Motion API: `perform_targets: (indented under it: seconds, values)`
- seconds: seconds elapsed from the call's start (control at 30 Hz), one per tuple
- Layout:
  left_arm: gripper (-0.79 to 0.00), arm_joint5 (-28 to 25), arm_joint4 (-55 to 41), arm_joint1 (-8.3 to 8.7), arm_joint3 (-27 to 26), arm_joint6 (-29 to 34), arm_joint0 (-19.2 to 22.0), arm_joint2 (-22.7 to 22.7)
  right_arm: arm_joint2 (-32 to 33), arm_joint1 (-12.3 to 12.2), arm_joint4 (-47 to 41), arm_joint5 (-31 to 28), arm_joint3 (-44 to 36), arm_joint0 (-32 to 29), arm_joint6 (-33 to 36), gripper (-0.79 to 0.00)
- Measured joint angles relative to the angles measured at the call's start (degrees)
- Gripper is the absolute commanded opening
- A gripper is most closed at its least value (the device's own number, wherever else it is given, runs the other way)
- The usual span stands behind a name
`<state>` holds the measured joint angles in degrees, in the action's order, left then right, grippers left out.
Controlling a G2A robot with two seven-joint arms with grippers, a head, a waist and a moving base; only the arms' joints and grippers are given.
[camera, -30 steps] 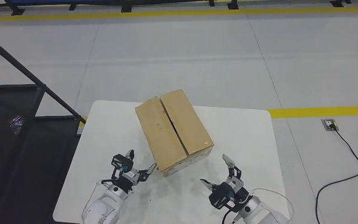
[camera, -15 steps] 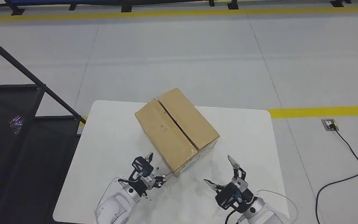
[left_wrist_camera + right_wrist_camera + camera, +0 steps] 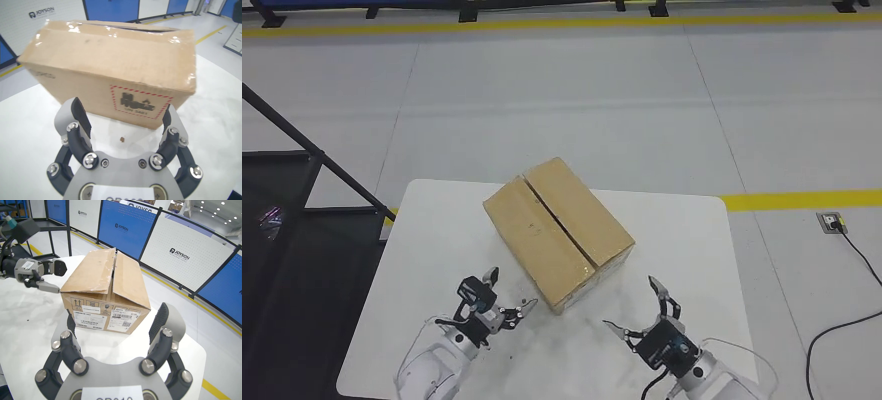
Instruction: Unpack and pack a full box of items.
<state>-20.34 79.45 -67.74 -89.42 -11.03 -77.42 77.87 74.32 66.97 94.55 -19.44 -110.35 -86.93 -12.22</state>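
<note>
Midway across the table [image 3: 682, 235], the cardboard box [image 3: 557, 233] lies skewed, long axis running far-left to near-right, its near corner between both pincers. The left pincer [image 3: 512, 290] is just beside it, nearer than the right pincer [image 3: 632, 305]. Both gape apart, empty. A red-hatched hazard label [image 3: 140, 103] faces the left pincer and barcoded shipping labels [image 3: 105, 319] face the right.

The brown cardboard box [image 3: 557, 232] sits skewed on the table, flaps closed, labels on its end.

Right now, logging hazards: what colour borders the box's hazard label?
Red dashes; label on box, left wrist view.
</note>
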Motion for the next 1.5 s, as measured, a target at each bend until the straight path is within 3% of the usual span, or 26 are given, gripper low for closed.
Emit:
perform_targets:
  seconds: [0.1, 0.3, 0.4, 0.7, 0.83, 0.93, 1.07, 1.2, 1.3, 1.5]
  values:
    - [0.0, 1.32, -3.56, 0.31, 0.68, -0.65, -0.42, 4.17, 0.33, 0.11, -8.14, -5.93, 1.6, 2.19, 1.09, 0.0]
    - [0.0, 3.04, -9.98, 0.69, 2.46, -1.07, 0.46, 10.56, -3.63, 1.77, -32.45, -5.32, 4.93, 8.9, 10.76, 0.0]
    - [0.0, 3.09, -12.07, 0.79, 3.17, 0.53, 0.97, 11.94, -4.83, 2.13, -42.89, -7.9, 7.24, 12.51, 15.22, 0.0]
    - [0.0, 3.11, -11.93, 0.78, 3.15, 0.41, 0.94, 11.85, -4.93, 2.08, -42.61, -8.1, 7.16, 12.38, 15.26, 0.0]
    - [0.0, 5.17, -12.09, 0.61, 2.5, 0.65, 1.29, 11.55, -6.98, 2.23, -42.56, -10.17, 7.82, 12.63, 20.76, 0.0]
    - [0.0, 8.07, -12.42, 0.35, 2.65, 0.95, 2.11, 11.03, -8.08, 2.59, -53.95, -8.08, 10.11, 14.42, 26.71, 0.0]
    - [0.0, 11.07, -12.41, -0.01, 3.43, 1.53, 3.27, 9.83, -8.02, 2.76, -70.72, -10.1, 14.53, 16.64, 32.1, 0.0]
    - [0.0, 11.34, -11.83, -0.19, 4.18, 1.65, 3.88, 8.8, -8.22, 2.88, -81.91, -12.09, 18.31, 18.87, 36.81, 0.0]
    - [0.0, 11.44, -11.64, -0.26, 4.55, 1.47, 4.11, 8.55, -7.93, 2.89, -87.72, -11.86, 20.94, 20.65, 39.56, 0.0]
    - [0.0, 11.29, -11.95, -0.33, 4.88, 1.33, 4.11, 8.73, -8.44, 3.15, -89.94, -9.0, 22.69, 22.54, 40.22, 0.0]
